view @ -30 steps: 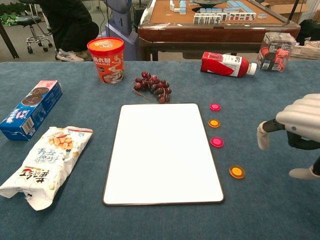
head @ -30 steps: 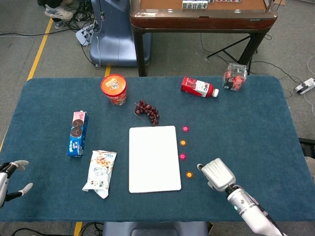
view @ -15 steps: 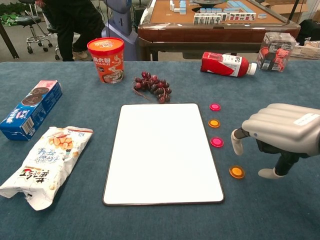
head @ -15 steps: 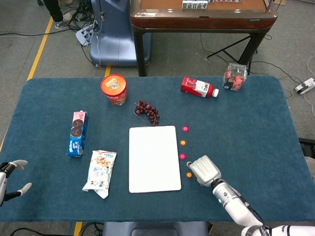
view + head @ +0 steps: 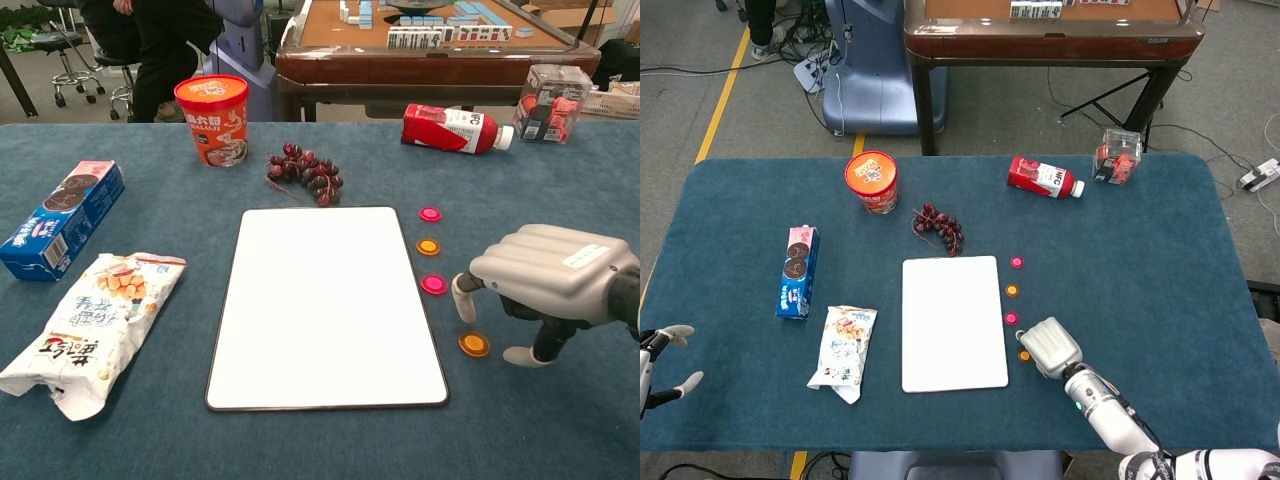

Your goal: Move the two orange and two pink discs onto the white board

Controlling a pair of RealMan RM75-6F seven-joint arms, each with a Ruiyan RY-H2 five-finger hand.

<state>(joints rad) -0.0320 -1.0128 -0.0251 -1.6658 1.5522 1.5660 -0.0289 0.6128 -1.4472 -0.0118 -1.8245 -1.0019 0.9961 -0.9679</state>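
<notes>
Chest view: white board (image 5: 325,300) flat mid-table | right hand (image 5: 548,280) knuckles up, fingers curled down, holding nothing, poised over nearest orange disc (image 5: 474,344) | pink discs (image 5: 434,284) and second orange disc (image 5: 428,246) lined beside board's right edge | head view: left hand (image 5: 662,365) spread, at table's left edge

My right hand (image 5: 545,280) hovers palm down, low over the near right of the table, fingers curled downward, holding nothing. My left hand (image 5: 658,360) sits at the near left edge, fingers apart.
</notes>
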